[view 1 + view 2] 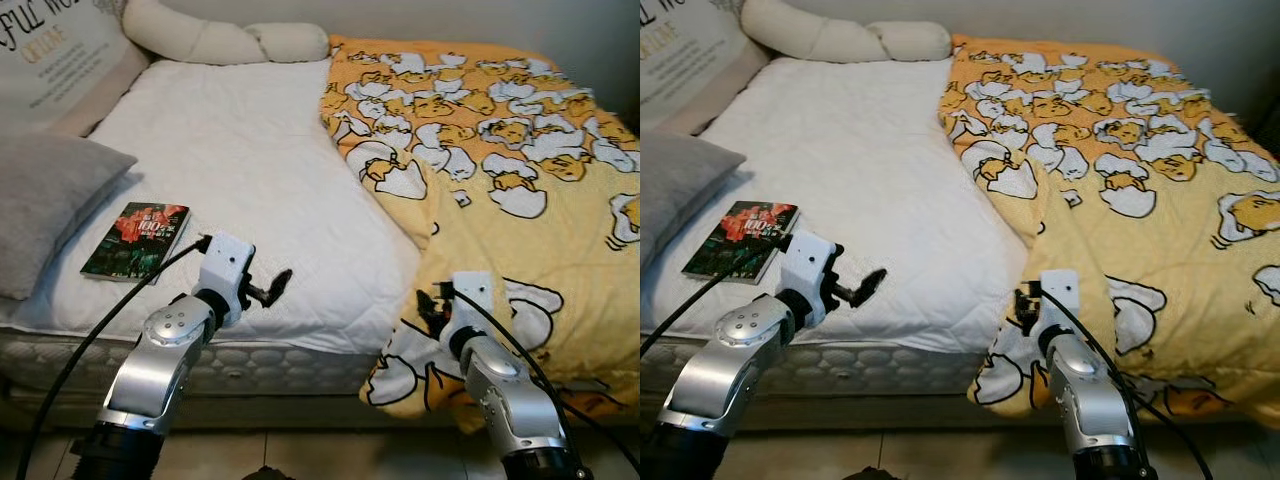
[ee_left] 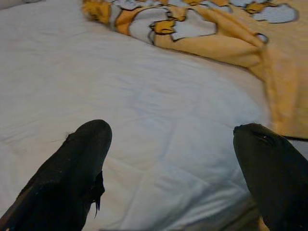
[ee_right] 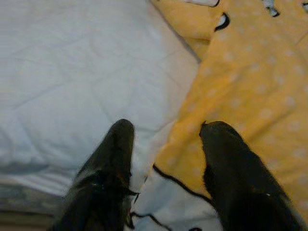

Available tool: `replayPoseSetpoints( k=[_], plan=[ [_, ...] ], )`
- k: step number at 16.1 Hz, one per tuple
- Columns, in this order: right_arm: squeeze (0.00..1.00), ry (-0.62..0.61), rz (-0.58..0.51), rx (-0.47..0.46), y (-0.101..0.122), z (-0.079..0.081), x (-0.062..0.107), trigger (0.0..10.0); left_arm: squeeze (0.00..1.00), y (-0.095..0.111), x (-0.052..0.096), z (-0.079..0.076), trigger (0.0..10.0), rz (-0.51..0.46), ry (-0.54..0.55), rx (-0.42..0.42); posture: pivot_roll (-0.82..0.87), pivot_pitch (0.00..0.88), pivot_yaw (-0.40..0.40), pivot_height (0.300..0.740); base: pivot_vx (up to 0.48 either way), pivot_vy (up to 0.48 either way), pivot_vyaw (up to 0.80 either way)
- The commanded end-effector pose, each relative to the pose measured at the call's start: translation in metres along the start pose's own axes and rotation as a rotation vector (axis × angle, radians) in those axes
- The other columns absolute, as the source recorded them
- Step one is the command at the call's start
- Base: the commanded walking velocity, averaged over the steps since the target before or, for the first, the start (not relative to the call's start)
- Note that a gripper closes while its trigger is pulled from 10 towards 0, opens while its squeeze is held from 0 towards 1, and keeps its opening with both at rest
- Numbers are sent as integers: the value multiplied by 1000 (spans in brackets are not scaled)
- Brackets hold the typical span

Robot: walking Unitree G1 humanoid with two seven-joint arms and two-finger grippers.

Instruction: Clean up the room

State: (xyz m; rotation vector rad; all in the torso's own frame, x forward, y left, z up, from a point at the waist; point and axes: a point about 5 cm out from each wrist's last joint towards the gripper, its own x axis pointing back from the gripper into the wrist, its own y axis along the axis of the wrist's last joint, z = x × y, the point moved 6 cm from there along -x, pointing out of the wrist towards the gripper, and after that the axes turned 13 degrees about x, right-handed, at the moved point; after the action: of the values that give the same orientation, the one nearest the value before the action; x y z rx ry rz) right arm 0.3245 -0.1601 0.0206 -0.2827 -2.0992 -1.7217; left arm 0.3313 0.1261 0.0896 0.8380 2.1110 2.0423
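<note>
Hovering at the mattress's near edge, the left gripper (image 1: 275, 285) is held open over bare white sheet (image 1: 250, 160), nothing grasped. The right gripper (image 3: 166, 144) is spread too, straddling the border of the yellow blanket (image 1: 520, 200), likely lined up to pull it across. A book (image 1: 135, 240) lies beside the grey pillow (image 1: 45, 200), left of the left gripper. Beyond, open sheet leaves room up to the bolster (image 1: 230, 40).

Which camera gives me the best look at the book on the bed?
The left eye view: the book lies whole on the white mattress, beside the grey pillow. The right eye view shows it too, nearer the picture's edge.
</note>
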Motion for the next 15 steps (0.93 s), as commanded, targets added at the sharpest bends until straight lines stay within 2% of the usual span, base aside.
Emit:
replayPoseSetpoints(
  k=[1, 3, 4, 5, 8, 11, 15],
  plan=[
    [1000, 9, 39, 24, -3, -1, -5, 10000, 0, 1, 2, -7, 10000, 9, -47, -19, -6, 0, 24, 740, 0, 0, 0],
    [1000, 12, 106, 35, -9, -3, -16, 10000, 0, 0, 6, -11, 10000, 35, -101, -25, -1, 0, 29, 740, 0, 0, 0],
    [1000, 6, 154, 47, -12, -5, -24, 10000, 196, 0, 9, -16, 10000, 50, -148, -12, 3, 0, 30, 740, 0, 0, 0],
    [1000, 6, 172, 59, -11, -6, -31, 10000, 1000, -2, 13, -21, 10000, 74, -198, -17, 14, 0, 30, 740, 0, 0, 0],
    [1000, 5, 214, 62, -11, -7, -44, 10000, 1000, -9, 22, -29, 10000, 132, -267, -57, 41, 0, 24, 740, 0, 0, 0],
    [1000, -10, 222, 50, 0, -9, -56, 10000, 1000, -7, 36, -34, 10000, 153, -292, -41, 70, 0, 19, 740, 0, 0, 0],
    [1000, -71, 263, 84, -2, -16, -60, 10000, 1000, -9, 51, -47, 10000, 167, -327, -39, 119, 85, 17, 740, 0, 0, 0]
  ],
)
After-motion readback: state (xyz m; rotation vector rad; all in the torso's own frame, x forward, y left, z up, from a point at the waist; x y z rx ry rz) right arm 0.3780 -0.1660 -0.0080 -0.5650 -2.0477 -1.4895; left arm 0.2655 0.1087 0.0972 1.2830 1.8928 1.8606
